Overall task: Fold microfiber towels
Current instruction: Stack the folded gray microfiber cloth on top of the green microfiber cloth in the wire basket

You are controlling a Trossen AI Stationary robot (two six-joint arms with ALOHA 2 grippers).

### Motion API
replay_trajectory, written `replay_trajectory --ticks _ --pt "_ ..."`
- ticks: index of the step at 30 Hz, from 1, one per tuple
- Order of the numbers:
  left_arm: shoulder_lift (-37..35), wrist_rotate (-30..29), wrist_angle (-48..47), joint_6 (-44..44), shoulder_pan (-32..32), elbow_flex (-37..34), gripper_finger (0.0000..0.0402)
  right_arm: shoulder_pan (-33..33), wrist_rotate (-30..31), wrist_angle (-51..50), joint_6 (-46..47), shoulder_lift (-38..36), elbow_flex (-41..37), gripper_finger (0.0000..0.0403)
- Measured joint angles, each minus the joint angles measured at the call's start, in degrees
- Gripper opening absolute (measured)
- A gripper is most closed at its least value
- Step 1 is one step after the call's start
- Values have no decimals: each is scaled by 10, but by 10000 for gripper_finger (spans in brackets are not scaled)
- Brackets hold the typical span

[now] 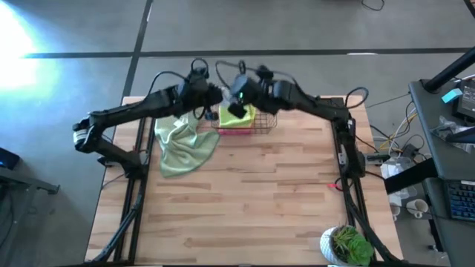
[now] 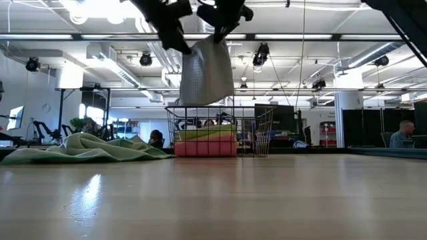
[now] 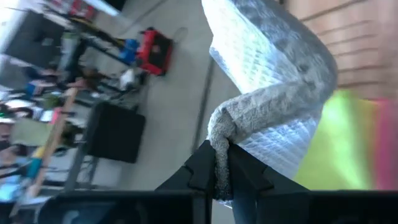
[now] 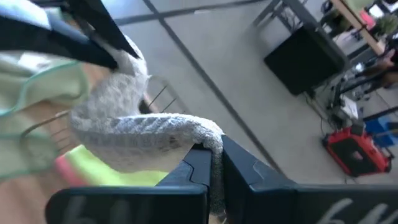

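Observation:
A grey-beige towel (image 2: 207, 73) hangs between my two grippers above the copper wire basket (image 2: 261, 127). My left gripper (image 2: 176, 39) is shut on one upper part of it and my right gripper (image 2: 224, 21) on another, close together at the table's far edge. In the basket lie a yellow towel (image 1: 249, 113) and under it a pink towel (image 2: 207, 149). A pale sage green towel (image 1: 185, 144) lies crumpled on the table left of the basket. My left gripper pinches a bunched upper edge of the grey-beige towel (image 3: 219, 134) between its two fingers, slanting down from the table's left. The towel hangs below the fingers, clear of the table, its lower edge just over the basket. My right gripper pinches another bunched upper edge of the towel (image 4: 208, 138) between its two fingers, coming from above and from the right. The cloth sags slack between the two grippers and hangs over the basket.
A potted plant (image 1: 347, 245) stands at the table's near right corner. The basket (image 1: 265, 124) stands at the far middle, close under both grippers. Bare wood (image 1: 260, 193) stretches across the middle and near part of the table.

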Motion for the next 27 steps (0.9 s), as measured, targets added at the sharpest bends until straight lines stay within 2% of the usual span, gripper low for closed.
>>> replay_trajectory --ticks 5,11,15,20,24,27 --pt "37 0 119 51 57 1 17 -75 -40 72 -82 0 -2 9" --pt "94 0 294 163 119 1 17 -166 -95 146 -170 10 -3 9" --pt "138 4 357 213 152 1 17 -219 -135 194 -213 21 -3 8" --pt "176 8 325 201 175 1 17 -265 -226 158 -184 36 -3 8" --pt "179 16 213 126 172 -1 17 -275 -319 55 -125 56 -4 8" --pt "177 26 124 81 165 -2 17 -271 -357 2 -119 74 -5 8"
